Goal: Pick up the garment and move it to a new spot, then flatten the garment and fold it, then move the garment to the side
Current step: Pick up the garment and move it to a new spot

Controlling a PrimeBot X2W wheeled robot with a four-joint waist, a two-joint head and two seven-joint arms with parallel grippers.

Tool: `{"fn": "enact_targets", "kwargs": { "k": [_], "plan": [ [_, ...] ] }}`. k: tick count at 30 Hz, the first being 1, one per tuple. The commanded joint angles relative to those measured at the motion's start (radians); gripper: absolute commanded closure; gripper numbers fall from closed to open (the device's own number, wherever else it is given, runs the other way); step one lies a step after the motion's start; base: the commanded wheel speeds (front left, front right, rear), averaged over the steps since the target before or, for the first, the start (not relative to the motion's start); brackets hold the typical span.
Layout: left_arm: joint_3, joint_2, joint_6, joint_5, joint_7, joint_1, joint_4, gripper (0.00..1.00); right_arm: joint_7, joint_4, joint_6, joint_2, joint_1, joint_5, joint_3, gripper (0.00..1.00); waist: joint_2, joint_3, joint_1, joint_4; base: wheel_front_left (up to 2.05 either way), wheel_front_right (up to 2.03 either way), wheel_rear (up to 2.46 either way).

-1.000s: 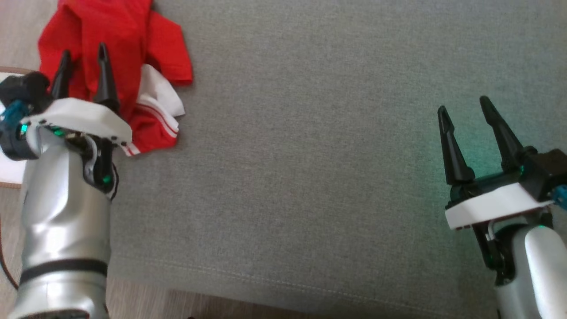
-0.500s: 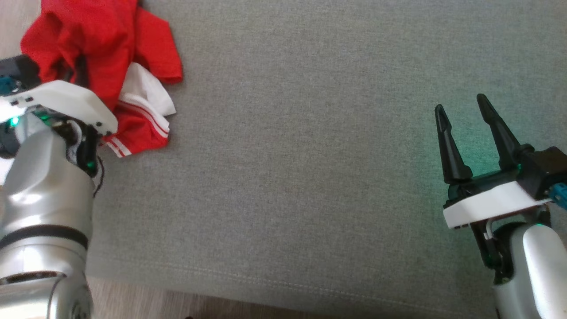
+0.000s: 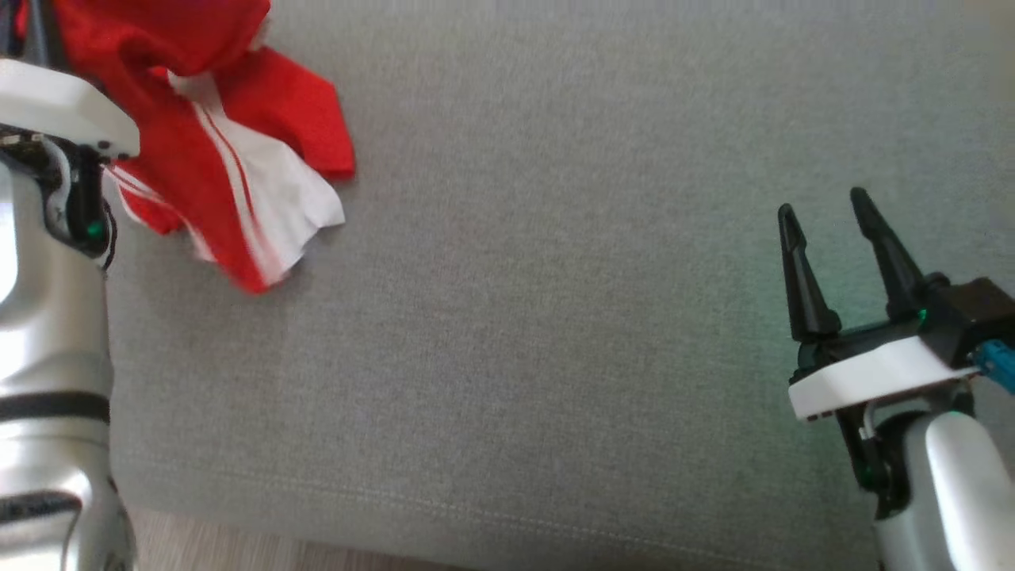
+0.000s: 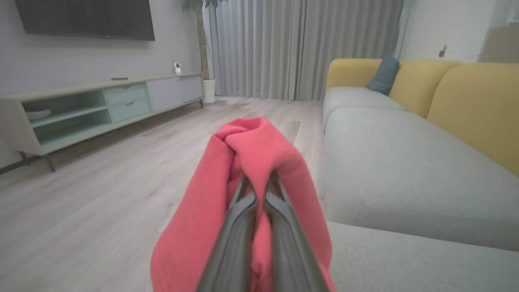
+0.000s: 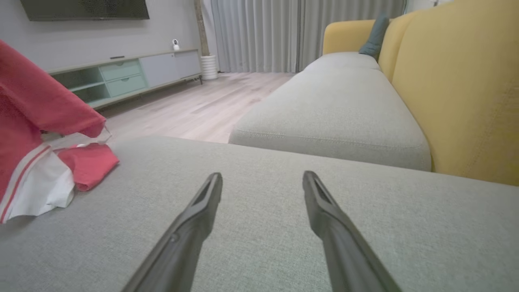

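Left wrist view: our left gripper [image 4: 258,181] clamps the red-and-white cloth garment [image 4: 251,140] draped over its tips (right gripper [image 5: 262,176] gapes empty); placing, flattening, folding remain.

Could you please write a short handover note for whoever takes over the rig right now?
Left hand: shut on a fold of the red and white garment.
Right hand: open, holding nothing, over the grey cushion.
Garment: bunched at the cushion's left end, hanging from the left hand; its lower edge appears to touch the cushion.
Done: garment grasped.
Left: carry it to a new spot, flatten it, fold it, move it aside.
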Motion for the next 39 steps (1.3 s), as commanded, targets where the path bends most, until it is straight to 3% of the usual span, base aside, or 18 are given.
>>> {"fn": "enact_targets", "kwargs": {
  "k": [1,13,22,30,39],
  "plan": [
    [0.026,0.058,0.010,0.016,-0.012,0.028,-0.089,1.00,-0.014,-0.021,-0.001,0.012,0.017,0.008,0.022,0.00,0.0000,-0.055,0.0000,-0.013,0.00,0.00,0.00],
    [-0.049,-0.006,-0.003,0.037,0.004,0.237,-0.434,1.00,-0.033,0.008,-0.001,0.035,0.077,0.028,0.026,0.00,0.0000,-0.202,0.0000,-0.086,0.00,0.00,0.00],
    [-0.160,-0.111,-0.013,0.010,0.087,0.425,-0.661,1.00,-0.020,-0.023,-0.001,0.049,0.106,0.028,0.021,0.00,0.0000,-0.219,0.0000,-0.226,0.00,0.00,0.00],
    [-0.325,-0.163,-0.034,-0.031,0.109,0.443,-0.645,1.00,-0.023,-0.039,-0.001,0.060,0.086,0.032,0.029,0.00,0.0000,-0.158,0.0000,-0.390,0.00,0.00,0.00],
    [-0.482,-0.177,-0.027,-0.061,0.105,0.358,-0.466,1.00,-0.055,-0.024,-0.001,0.074,0.073,0.043,0.020,0.00,0.0000,-0.075,0.0000,-0.506,0.00,0.00,0.00]
  ]
}}
